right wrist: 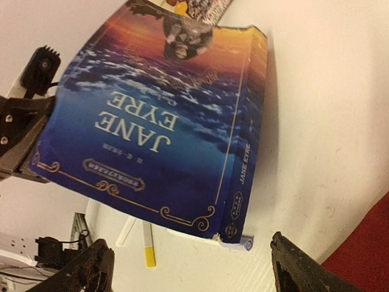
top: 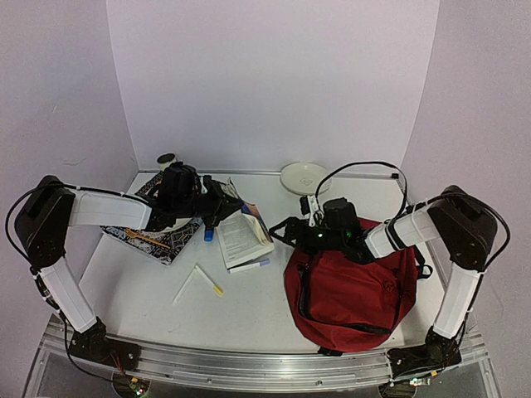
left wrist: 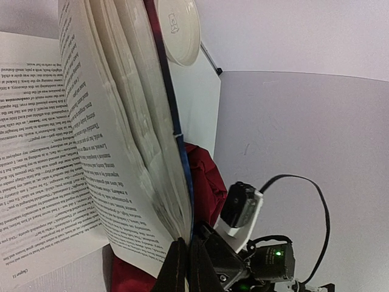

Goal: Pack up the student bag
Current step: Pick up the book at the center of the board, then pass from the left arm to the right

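Observation:
The student bag (top: 353,290) is a dark-red backpack lying at the right front of the table. It also shows in the left wrist view (left wrist: 203,176) and the right wrist view (right wrist: 372,243). A blue paperback, "Jane Eyre" (top: 242,235), stands half open on its edge left of the bag. My left gripper (top: 232,207) is shut on the edge of its cover (left wrist: 176,182), and the pages fan out. My right gripper (top: 286,232) is open and empty. It faces the book's front cover (right wrist: 152,121) from the bag side without touching it; its fingers (right wrist: 85,267) frame the book's lower corner.
A white plate (top: 304,177) sits at the back. A patterned placemat (top: 153,236) lies under the left arm. A white stick and a yellow-tipped pen (top: 199,282) lie in front of the book, and a pale pen (top: 249,266) lies under it.

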You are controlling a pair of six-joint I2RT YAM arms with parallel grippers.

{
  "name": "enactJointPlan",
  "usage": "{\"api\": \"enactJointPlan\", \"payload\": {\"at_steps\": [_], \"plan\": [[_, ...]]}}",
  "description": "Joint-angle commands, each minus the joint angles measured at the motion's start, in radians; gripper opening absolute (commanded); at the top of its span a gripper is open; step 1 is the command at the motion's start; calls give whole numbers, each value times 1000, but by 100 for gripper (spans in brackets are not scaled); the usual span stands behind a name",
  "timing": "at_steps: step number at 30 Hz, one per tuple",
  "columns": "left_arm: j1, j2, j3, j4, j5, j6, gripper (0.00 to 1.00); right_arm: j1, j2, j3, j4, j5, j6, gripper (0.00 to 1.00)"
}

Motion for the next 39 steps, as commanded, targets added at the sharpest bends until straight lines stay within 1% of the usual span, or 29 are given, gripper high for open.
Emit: {"api": "enactJointPlan", "payload": {"at_steps": [1, 5, 9, 12, 16, 22, 26, 27, 32, 35, 37, 39], "plan": [[5, -86, 51, 171, 4, -2, 0, 17, -108, 11, -61, 88, -328, 90], [5, -85, 52, 171, 5, -4, 0, 81, -124, 91, -156, 178, -541, 91], [5, -82, 58, 171, 9, -6, 0, 146, -106, 164, -213, 287, -678, 92], [6, -84, 56, 171, 10, -8, 0, 174, -77, 212, -238, 366, -737, 92], [5, -88, 54, 171, 12, -11, 0, 183, -23, 270, -267, 415, -791, 89], [5, -97, 52, 171, 13, -12, 0, 214, 61, 360, -334, 460, -890, 81], [5, -97, 54, 171, 18, -14, 0, 228, 107, 393, -359, 503, -917, 74], [5, -98, 54, 171, 18, -14, 0, 227, 118, 399, -368, 513, -918, 71], [5, -109, 36, 171, 12, -12, 0, 227, 107, 403, -378, 539, -926, 40], [6, -113, 16, 171, 7, -11, 0, 228, 80, 407, -382, 545, -932, 25], [6, -114, 4, 171, 7, -10, 3, 227, 62, 409, -384, 548, -933, 16], [6, -119, -11, 171, 6, -3, 9, 228, 43, 406, -385, 548, -926, 8]]}}
